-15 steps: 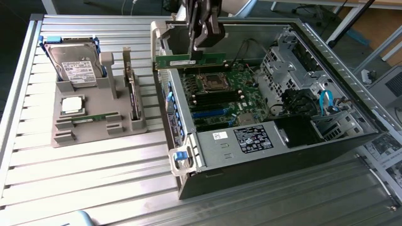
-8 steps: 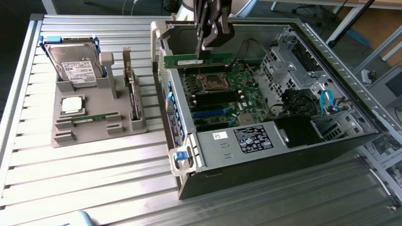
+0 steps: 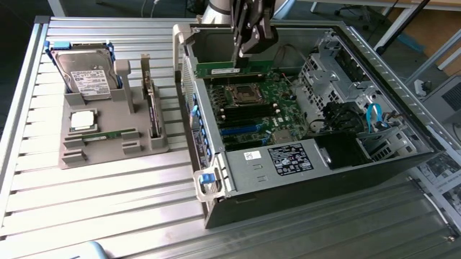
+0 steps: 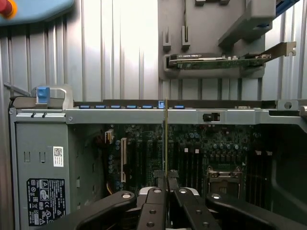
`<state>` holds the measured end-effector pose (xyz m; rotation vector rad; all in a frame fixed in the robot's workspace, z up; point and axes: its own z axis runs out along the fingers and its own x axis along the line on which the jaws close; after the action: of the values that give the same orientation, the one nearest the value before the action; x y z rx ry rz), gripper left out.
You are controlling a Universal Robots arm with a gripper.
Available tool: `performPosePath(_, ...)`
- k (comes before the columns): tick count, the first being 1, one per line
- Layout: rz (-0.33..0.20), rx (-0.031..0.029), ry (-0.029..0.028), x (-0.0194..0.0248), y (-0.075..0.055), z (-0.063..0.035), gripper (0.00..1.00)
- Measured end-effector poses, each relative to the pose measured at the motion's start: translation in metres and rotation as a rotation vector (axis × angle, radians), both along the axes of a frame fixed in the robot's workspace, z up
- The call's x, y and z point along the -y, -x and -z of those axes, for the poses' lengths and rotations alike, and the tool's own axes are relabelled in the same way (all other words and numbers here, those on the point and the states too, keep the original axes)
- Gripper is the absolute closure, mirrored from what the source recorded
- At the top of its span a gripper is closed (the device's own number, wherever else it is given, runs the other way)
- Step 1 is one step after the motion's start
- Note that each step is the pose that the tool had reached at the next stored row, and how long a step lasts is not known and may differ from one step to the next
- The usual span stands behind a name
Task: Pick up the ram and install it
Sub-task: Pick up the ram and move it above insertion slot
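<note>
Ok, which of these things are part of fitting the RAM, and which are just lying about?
In the job: ram, gripped in the hand; open computer case; motherboard.
Lying about: hard drive; processor chip; expansion card; grey holder.

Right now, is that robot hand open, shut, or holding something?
Hand: shut, holding the ram.

1 hard drive point(image 3: 85, 78); 1 processor chip point(image 3: 83, 120); 1 ram point(image 3: 219, 70), maybe 2.
</note>
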<state>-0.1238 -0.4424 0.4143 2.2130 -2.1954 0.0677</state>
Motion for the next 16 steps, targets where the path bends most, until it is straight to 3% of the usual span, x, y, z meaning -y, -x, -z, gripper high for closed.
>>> performPosePath(16, 0.000, 0.0000, 0.0000, 0.0000, -0.025, 0.0000, 0.88)
